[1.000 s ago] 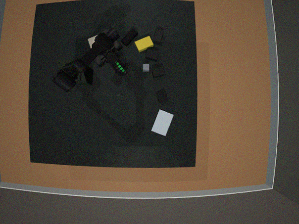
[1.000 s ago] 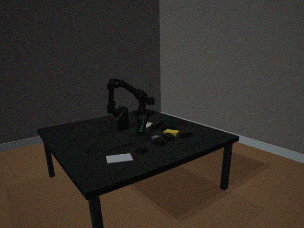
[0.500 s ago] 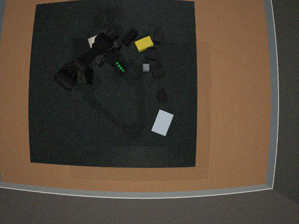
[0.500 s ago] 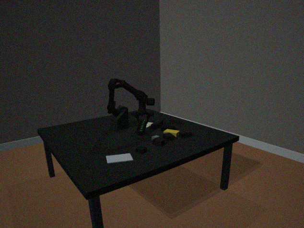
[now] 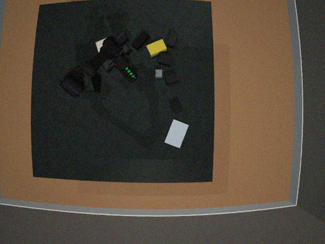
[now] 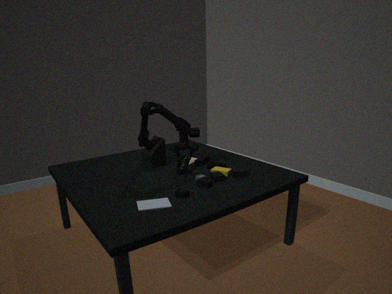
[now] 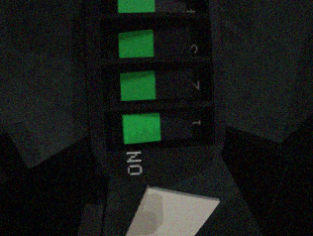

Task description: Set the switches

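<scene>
The dark grey controller unit (image 5: 129,68) (image 6: 183,164) (image 7: 168,161) shows its top with green switch ends. My gripper (image 5: 118,59) (image 6: 185,154) (image 7: 156,137) is shut on it, its fingers on both long sides near the ON lettering end. In the wrist view switches 1, 2 and 3 show whole and switch 4 is cut off by the top edge. Their green ends are at left, the dark ends at right; which ends are pressed down is hard to tell in the dim light. The underside label is hidden. I cannot tell whether the unit lies quite flat.
A cream card (image 5: 99,45) (image 6: 191,160) (image 7: 173,210) lies behind the gripper. A yellow block (image 5: 157,47) (image 6: 221,171), a small grey block (image 5: 158,73) (image 6: 200,176) and several dark modules lie to the right. A white sheet (image 5: 176,133) (image 6: 153,204) lies farther off, near the bench's edge.
</scene>
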`<action>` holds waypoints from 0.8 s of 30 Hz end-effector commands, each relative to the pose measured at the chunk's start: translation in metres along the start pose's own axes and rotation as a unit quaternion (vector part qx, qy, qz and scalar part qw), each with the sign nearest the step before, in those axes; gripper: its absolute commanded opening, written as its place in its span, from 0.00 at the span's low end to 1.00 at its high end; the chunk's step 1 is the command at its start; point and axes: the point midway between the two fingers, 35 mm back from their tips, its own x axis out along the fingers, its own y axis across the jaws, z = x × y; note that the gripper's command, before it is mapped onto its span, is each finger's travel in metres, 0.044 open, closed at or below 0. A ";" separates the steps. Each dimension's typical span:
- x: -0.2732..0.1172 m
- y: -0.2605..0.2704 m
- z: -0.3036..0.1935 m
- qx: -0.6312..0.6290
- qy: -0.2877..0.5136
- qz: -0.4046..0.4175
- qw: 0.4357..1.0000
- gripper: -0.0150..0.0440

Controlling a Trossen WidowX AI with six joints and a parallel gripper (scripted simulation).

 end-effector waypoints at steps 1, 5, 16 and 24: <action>0.005 -0.002 0.000 0.003 -0.003 -0.005 1.000 0.83; 0.007 -0.002 -0.001 0.003 -0.003 -0.005 1.000 0.83; 0.015 -0.003 -0.005 0.003 -0.003 -0.005 1.000 0.83; 0.020 -0.003 -0.008 0.003 -0.003 -0.005 1.000 0.83</action>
